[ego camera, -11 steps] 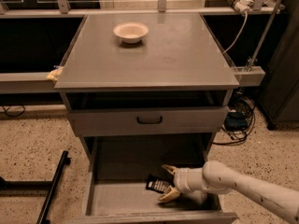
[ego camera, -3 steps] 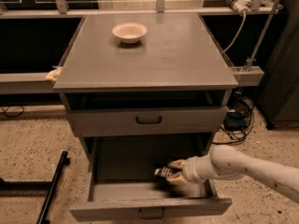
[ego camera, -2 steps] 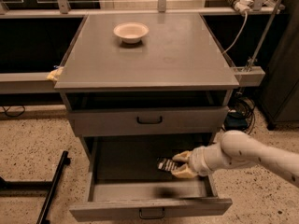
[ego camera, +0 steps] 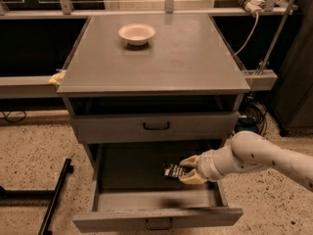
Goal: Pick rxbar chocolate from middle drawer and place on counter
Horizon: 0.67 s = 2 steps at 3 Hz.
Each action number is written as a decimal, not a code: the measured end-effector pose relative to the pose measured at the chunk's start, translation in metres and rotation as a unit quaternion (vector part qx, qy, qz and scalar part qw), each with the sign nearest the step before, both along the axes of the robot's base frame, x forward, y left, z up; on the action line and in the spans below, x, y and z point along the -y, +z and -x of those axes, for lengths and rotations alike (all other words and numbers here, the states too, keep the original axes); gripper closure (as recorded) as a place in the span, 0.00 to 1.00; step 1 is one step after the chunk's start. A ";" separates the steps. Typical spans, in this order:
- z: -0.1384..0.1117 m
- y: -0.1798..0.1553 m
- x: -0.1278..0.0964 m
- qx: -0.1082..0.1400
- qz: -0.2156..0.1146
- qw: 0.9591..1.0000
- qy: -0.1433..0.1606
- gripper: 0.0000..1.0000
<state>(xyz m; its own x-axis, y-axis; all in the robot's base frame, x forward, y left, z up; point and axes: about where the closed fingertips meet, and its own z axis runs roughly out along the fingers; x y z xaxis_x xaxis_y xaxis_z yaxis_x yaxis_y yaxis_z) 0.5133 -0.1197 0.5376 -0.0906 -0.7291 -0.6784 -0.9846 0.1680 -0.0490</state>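
Beneath the gripper, middle drawer is standing open; rxbar chocolate is being pinched by one end only, risking slipping or catching the upper drawer front before reaching counter

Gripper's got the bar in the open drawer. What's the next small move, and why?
Probably ease the gripper outward, clear of the upper drawer front: it holds the rxbar chocolate above the middle drawer floor, and the counter sits higher up and further back.

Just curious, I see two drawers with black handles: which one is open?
The lower one, the middle drawer, is pulled out, with the tool over it gripping the rxbar chocolate; the drawer above is shut.
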 end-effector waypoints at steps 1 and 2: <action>0.004 0.044 -0.007 0.016 0.003 1.000 0.005 1.00; 0.020 0.122 -0.034 0.018 0.017 1.000 0.010 1.00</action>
